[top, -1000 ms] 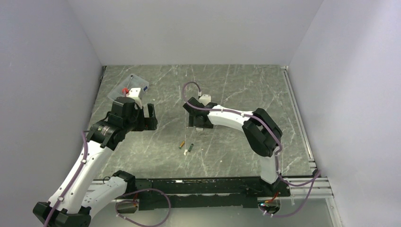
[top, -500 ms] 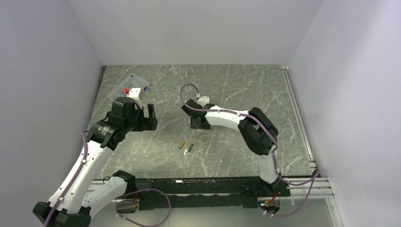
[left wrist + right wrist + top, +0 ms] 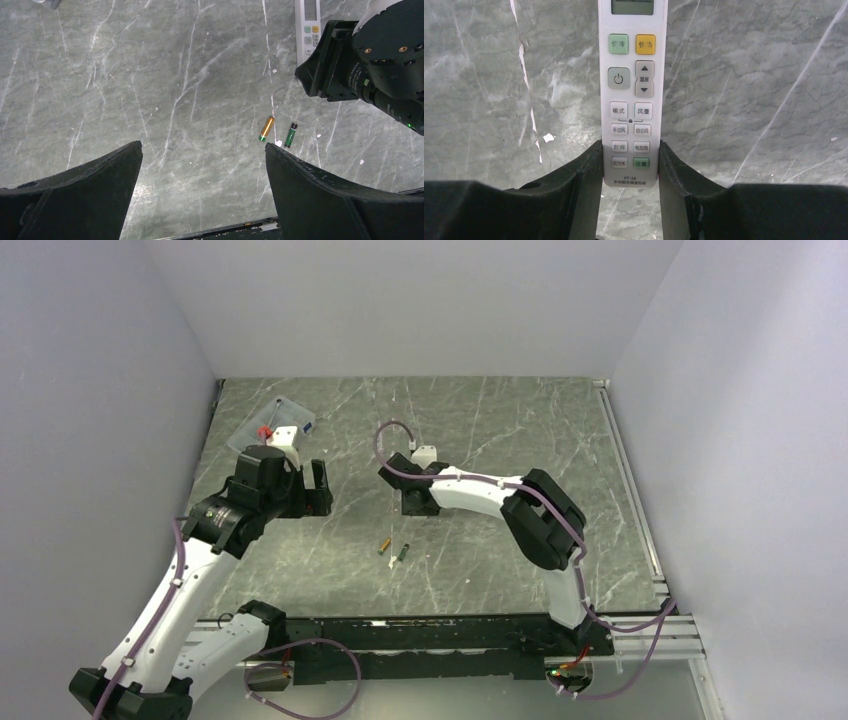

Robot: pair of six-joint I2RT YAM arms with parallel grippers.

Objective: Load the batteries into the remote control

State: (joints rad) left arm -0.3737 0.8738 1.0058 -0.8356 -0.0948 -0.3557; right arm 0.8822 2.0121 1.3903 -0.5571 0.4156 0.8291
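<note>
The remote control lies face up on the marble table, a slim white handset with a greenish display. My right gripper straddles its lower end, and both fingers press against its long sides. From above, the right gripper covers most of it. The two batteries lie side by side nearer the front edge: the copper-orange one and the dark green one. My left gripper hangs wide open above bare table, left of the batteries, holding nothing.
A clear plastic box sits at the back left, behind the left arm. In the left wrist view, the right arm's black wrist fills the upper right, beside the remote control. White walls enclose the table on three sides.
My right gripper has barely moved, and its fingers have narrowed onto the remote's sides. The left arm and both batteries have stayed put.
</note>
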